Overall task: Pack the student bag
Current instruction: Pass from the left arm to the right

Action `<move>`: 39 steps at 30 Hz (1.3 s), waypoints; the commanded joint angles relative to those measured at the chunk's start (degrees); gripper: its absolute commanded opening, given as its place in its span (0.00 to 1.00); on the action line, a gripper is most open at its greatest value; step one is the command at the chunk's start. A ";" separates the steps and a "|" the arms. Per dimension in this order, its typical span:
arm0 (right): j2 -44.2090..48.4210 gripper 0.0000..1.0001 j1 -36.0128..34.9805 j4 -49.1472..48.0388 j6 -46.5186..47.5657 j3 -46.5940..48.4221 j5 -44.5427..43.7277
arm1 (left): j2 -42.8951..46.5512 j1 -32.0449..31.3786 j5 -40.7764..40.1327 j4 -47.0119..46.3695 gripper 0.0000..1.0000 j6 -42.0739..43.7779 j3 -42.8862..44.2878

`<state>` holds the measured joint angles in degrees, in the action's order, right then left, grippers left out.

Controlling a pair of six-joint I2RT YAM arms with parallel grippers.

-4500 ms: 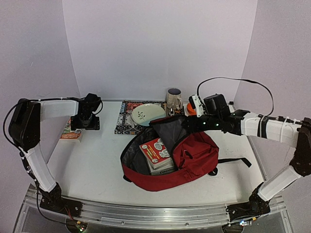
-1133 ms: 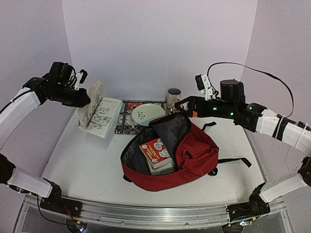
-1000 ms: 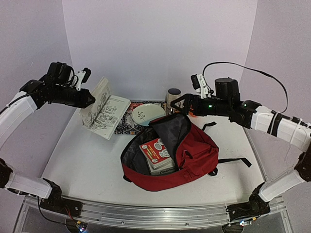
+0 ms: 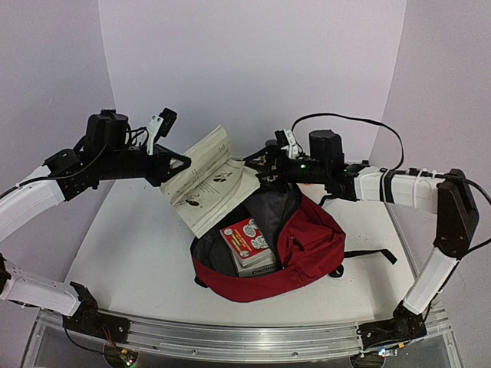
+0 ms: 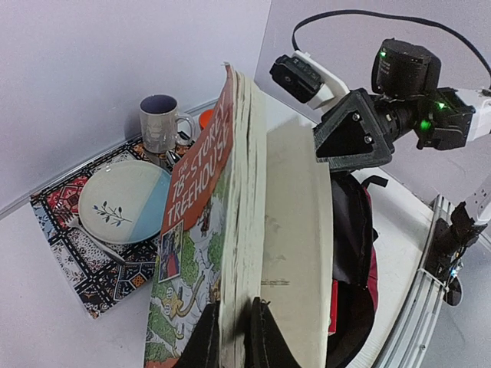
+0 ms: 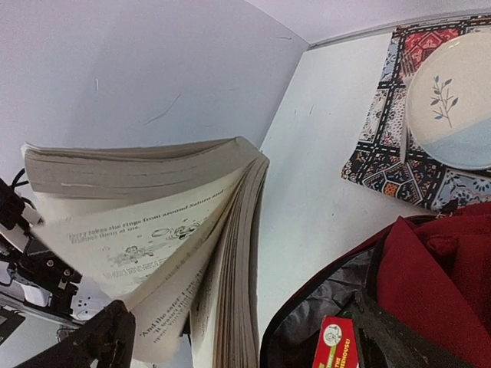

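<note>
Top external view: the table (image 4: pixel 130 261) is seen carrying the student bag (image 4: pixel 299 245), which lies unzipped at its middle, slightly toward the right edge, with the grey lining exposed. A red-covered book (image 4: pixel 245 236) is already seen stacked inside the mouth, so the packing is judged partly done. A thick paperback (image 4: pixel 211 180) is held in the air above the bag's far-left rim with its pages fanned, and it is not yet inside. Whether the placemat (image 5: pixel 65 230), plate (image 5: pixel 123 203) and mug (image 5: pixel 159 123) at the far edge are meant for packing cannot be told.

The left arm is stretched rightward, and the left gripper (image 4: pixel 175 162) is clenched on the paperback, its fingers (image 5: pixel 268 337) pinching the page block. The right arm is reached leftward over the bag's far side, the right gripper (image 4: pixel 259 165) spread wide with nothing grasped, beside the fanned pages.
</note>
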<state>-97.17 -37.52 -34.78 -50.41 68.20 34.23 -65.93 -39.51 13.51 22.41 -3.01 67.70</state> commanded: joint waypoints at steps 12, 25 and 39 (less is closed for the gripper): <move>-1.96 0.98 -1.09 -18.87 -9.90 -2.29 10.36 | 1.14 -1.10 1.29 -13.95 0.00 -1.46 -4.66; -2.55 0.98 -2.29 -19.24 -13.50 -6.09 6.89 | -3.08 -13.80 -7.44 -24.21 0.00 0.47 -12.81; -2.85 0.96 -2.71 -14.09 -11.43 -5.86 6.68 | -9.26 -23.55 -23.14 -24.33 0.00 7.77 -12.09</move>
<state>-100.03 -38.77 -47.98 -63.33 61.17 38.26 -74.73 -60.36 -5.05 5.93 0.46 53.58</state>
